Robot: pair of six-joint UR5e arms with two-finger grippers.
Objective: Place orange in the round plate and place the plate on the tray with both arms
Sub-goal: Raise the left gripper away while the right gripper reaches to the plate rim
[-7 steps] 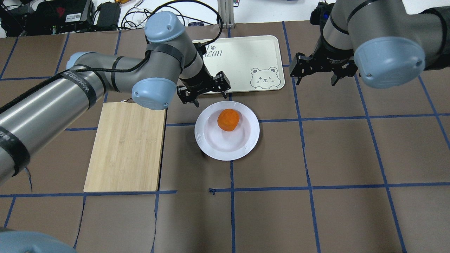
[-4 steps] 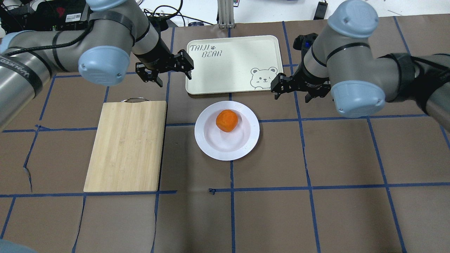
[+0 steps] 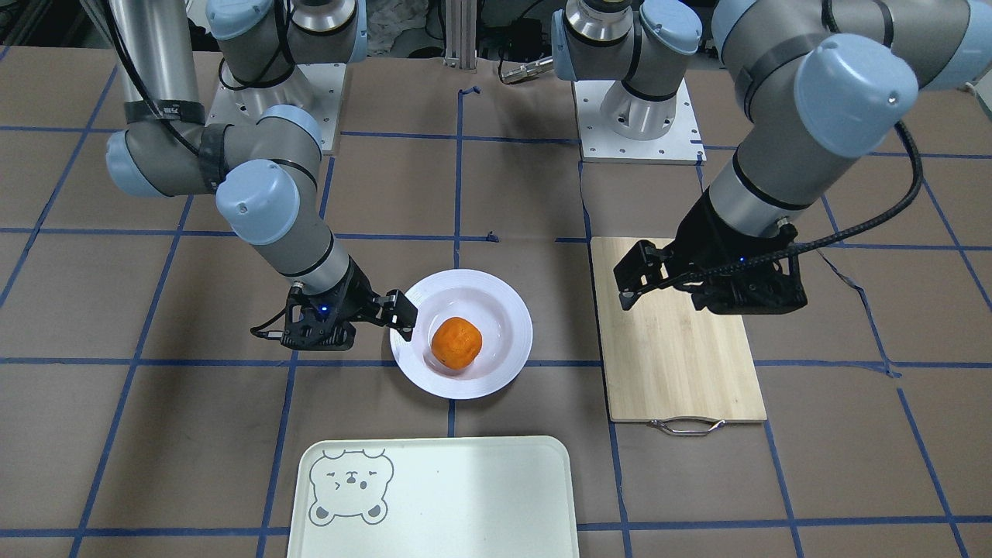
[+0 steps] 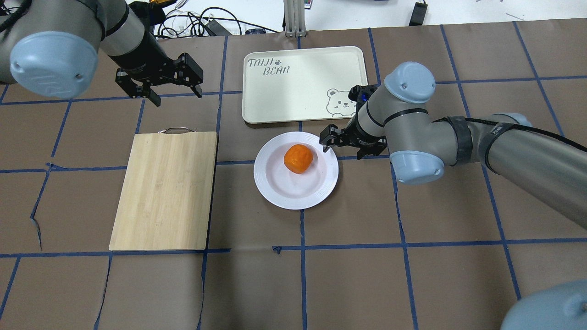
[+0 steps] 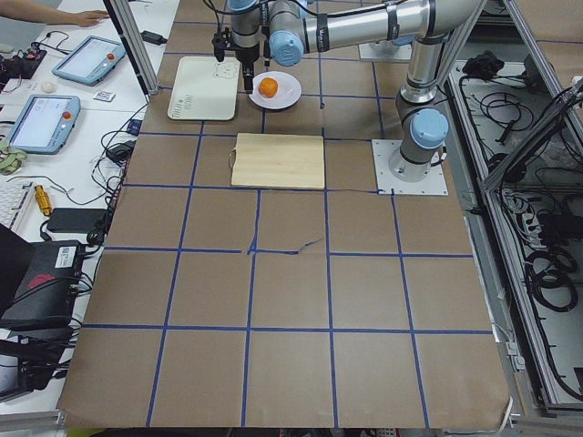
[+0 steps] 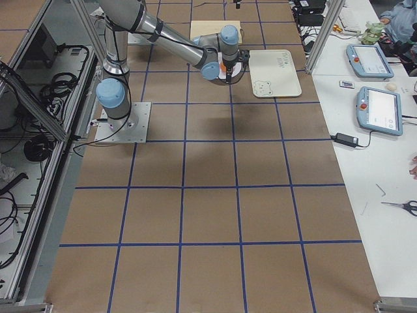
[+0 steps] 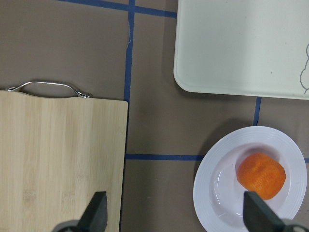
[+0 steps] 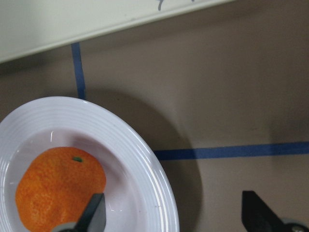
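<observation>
The orange (image 4: 298, 158) (image 3: 456, 342) lies in the sunken centre of the round white plate (image 4: 279, 197) (image 3: 511, 310), which rests on the brown table just in front of the pale tray (image 4: 302, 87) (image 3: 449, 504). My right gripper (image 4: 344, 151) (image 8: 174, 215) is open and straddles the plate's right rim: one finger hangs over the dish near the orange (image 8: 60, 188), the other over the table. I cannot tell whether it touches the plate (image 8: 159, 193). My left gripper (image 4: 178, 100) (image 7: 176, 215) is open and empty, raised well left of the tray, beyond the cutting board.
A bamboo cutting board (image 4: 165, 192) (image 3: 674, 349) with a metal handle lies left of the plate. Cables and electronics sit past the table's far edge (image 4: 183, 23). Blue tape lines grid the brown table surface (image 4: 412, 275).
My left gripper has pulled away from the plate, going left and toward the far edge. My right gripper has come down from beside the tray to the plate's right rim.
</observation>
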